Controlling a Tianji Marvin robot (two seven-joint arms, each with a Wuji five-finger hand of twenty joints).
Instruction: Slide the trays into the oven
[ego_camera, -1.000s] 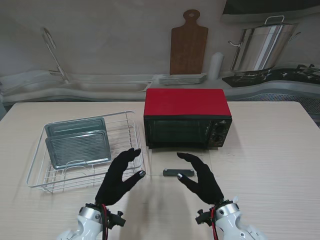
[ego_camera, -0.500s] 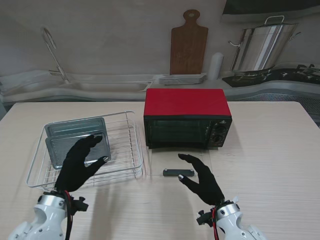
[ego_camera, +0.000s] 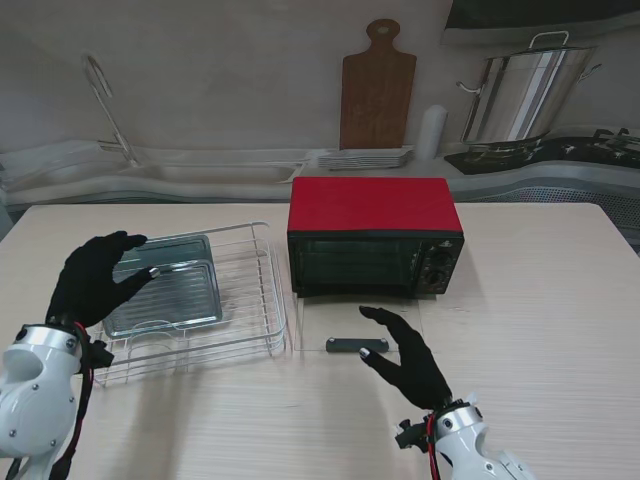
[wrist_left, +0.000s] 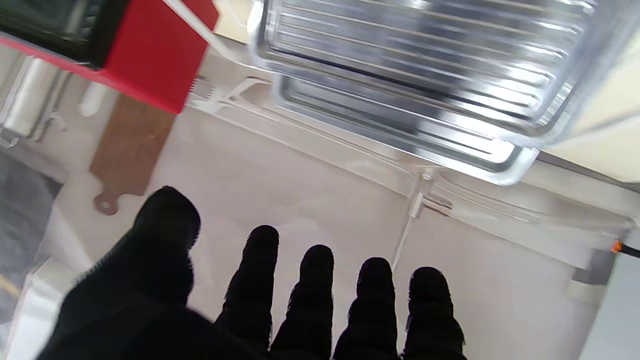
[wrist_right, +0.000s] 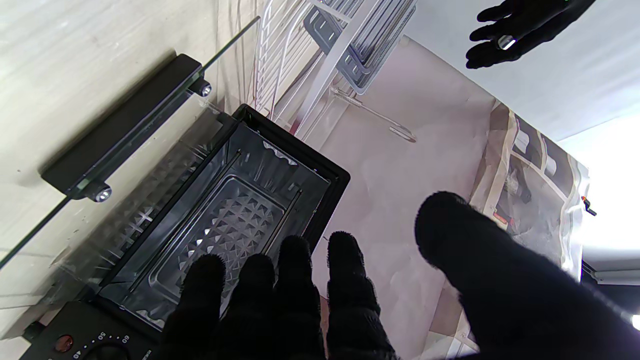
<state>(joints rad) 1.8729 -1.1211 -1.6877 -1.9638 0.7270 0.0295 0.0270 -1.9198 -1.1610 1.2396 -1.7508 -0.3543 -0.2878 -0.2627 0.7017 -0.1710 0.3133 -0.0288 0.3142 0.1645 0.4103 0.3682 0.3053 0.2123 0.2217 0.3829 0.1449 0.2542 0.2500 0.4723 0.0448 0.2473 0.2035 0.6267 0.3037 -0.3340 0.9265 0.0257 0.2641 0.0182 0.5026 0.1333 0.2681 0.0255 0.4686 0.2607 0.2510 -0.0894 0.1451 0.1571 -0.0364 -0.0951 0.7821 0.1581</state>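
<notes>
So the left hand (ego_camera: 98, 275) has been swung out from mid-table to the rack's (ego_camera: 255, 290) left end, fingers spread, nothing held. The trays (ego_camera: 165, 290) are untouched in the rack. The right hand (ego_camera: 405, 358) is kept spread over the open oven (ego_camera: 375, 235) door (ego_camera: 357, 335). A grab looks imminent.

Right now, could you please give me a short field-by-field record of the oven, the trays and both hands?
oven: red top, glass door folded down flat on the table
trays: two, leaning in the wire rack, left of the oven
left hand: open, at the rack's left end, holding nothing
right hand: open, over the door's near edge by the handle
</notes>
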